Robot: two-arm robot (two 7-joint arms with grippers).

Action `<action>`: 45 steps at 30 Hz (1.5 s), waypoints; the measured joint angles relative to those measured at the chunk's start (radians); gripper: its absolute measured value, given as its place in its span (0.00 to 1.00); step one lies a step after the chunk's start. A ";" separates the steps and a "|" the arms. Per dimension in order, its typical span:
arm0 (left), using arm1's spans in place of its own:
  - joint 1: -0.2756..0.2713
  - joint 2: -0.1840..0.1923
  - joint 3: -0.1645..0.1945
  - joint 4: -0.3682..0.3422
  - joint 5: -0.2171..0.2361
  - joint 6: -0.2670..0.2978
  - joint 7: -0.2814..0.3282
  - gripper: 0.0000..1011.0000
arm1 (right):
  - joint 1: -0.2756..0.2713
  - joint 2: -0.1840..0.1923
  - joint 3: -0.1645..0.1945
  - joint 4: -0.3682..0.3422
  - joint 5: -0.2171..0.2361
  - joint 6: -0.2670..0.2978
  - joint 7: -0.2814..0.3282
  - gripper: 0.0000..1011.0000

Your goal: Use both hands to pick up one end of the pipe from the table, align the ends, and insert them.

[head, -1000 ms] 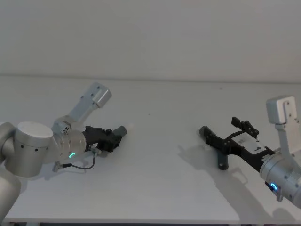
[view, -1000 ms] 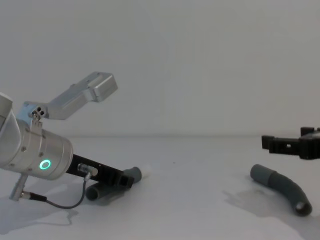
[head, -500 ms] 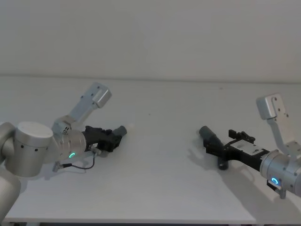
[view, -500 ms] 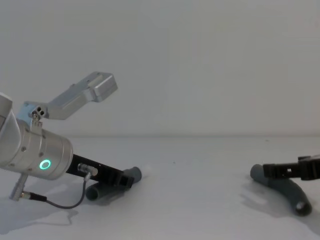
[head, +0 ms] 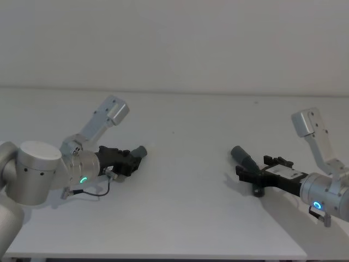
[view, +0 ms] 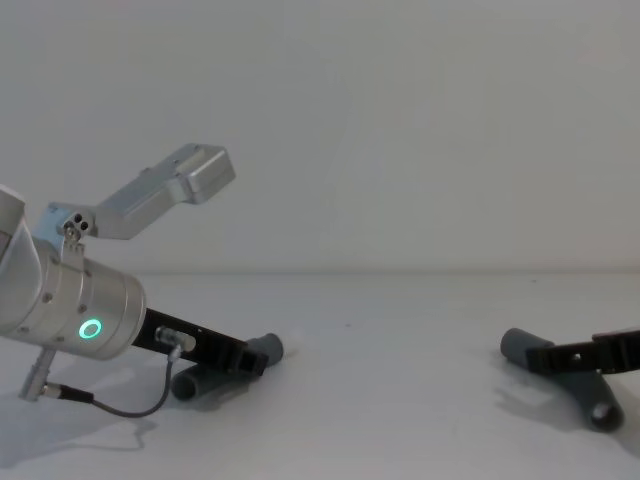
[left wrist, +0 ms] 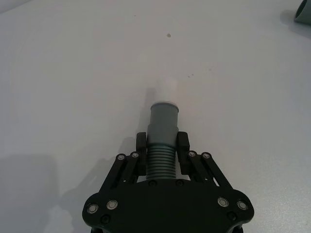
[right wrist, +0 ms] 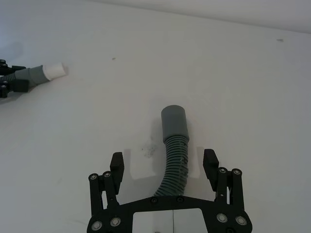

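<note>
The left pipe piece lies low on the white table, its grey collar and narrow white tip pointing away from the wrist. My left gripper is shut on its ribbed part just behind the collar; it also appears in the head view and the chest view. The right pipe piece rests on the table with its plain socket collar pointing ahead. My right gripper is open and straddles that piece's ribbed middle, with its fingers apart from it on both sides.
The table's front edge runs close below both arms. A plain wall stands behind the table. A bare stretch of table lies between the two pipe pieces. A thin black cable loops under the left wrist.
My right gripper has come down from above the right pipe piece to table level and now straddles it, still open. The left arm and its pipe piece have not moved.
</note>
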 joint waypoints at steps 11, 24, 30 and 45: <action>0.000 0.000 0.000 0.000 0.000 0.000 0.000 0.35 | 0.028 0.002 -0.019 0.035 0.005 0.011 0.011 0.99; 0.000 0.000 0.000 0.000 0.000 0.000 0.000 0.35 | 0.040 0.012 -0.044 0.061 0.005 0.014 0.016 0.99; 0.000 0.000 0.000 0.000 0.000 0.000 0.000 0.35 | 0.042 0.016 -0.052 0.066 0.004 0.009 0.019 0.94; 0.000 0.000 0.000 0.000 0.000 0.000 0.000 0.35 | 0.045 0.021 -0.062 0.071 0.000 0.000 0.020 0.55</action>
